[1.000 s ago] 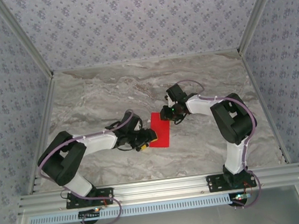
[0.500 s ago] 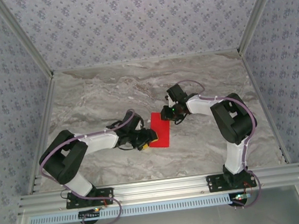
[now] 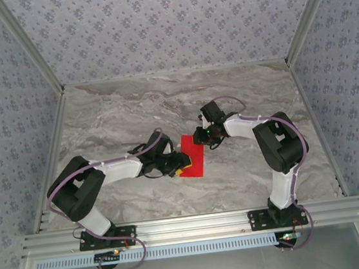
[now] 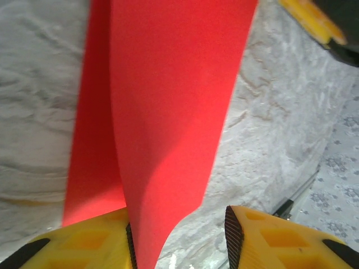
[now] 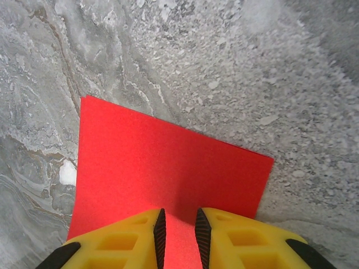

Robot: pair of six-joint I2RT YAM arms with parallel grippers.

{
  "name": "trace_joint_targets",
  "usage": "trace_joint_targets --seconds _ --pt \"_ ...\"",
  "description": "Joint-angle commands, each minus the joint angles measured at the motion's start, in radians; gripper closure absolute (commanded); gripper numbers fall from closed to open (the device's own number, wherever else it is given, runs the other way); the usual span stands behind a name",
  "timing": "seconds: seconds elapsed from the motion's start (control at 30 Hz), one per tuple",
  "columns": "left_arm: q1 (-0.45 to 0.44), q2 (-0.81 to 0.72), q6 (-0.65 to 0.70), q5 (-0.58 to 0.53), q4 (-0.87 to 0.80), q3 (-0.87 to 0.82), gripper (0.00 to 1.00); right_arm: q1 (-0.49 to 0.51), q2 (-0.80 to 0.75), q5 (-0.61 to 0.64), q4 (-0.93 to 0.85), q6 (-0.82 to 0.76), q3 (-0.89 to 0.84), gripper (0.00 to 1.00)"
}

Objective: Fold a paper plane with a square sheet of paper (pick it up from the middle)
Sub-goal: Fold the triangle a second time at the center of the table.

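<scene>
Centrally on the grey marbled tabletop (image 3: 131,107) lies the square sheet of paper (image 3: 193,155), between the two arms. The left end effector (image 3: 179,167) sits at the sheet's near left edge. Its wrist view shows a flap of the red paper (image 4: 168,101) rising in a curve above a flat layer and passing between the yellow fingers (image 4: 84,246). The flap lies against the left pad with a clear gap to the right pad, so the jaws are apart and not clamped. The right end effector (image 3: 201,138) is at the sheet's far edge. Its jaws are a narrow slit apart over the flat paper (image 5: 168,162); whether the tips press on it cannot be told.
</scene>
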Motion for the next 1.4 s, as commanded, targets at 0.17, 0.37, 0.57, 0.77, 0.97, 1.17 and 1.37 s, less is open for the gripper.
trace_joint_targets --seconds 0.17,0.37,0.57,0.77,0.97,1.17,1.37 --pt "-0.005 0.022 -0.005 0.087 0.158 0.050 0.53 0.004 0.049 0.004 -0.021 0.009 -0.040 0.74" --pt "-0.004 0.055 -0.016 0.107 0.194 0.076 0.51 -0.023 0.040 -0.091 0.021 0.027 -0.052 0.74" --pt "-0.005 0.029 -0.017 0.107 0.202 0.050 0.51 -0.028 0.050 -0.086 0.000 0.024 -0.042 0.74" --pt "-0.008 -0.003 -0.034 0.130 0.245 0.004 0.52 -0.027 0.055 -0.062 -0.016 0.022 -0.039 0.75" --pt "-0.008 -0.027 -0.033 0.132 0.257 -0.021 0.56 -0.028 0.055 -0.054 -0.027 0.021 -0.031 0.75" --pt "-0.008 -0.020 -0.045 0.135 0.311 -0.014 0.58 -0.025 0.054 -0.058 -0.037 0.019 -0.023 0.75" --pt "-0.007 0.052 -0.052 0.129 0.334 0.032 0.58 -0.025 0.044 -0.087 -0.035 0.025 -0.020 0.75"
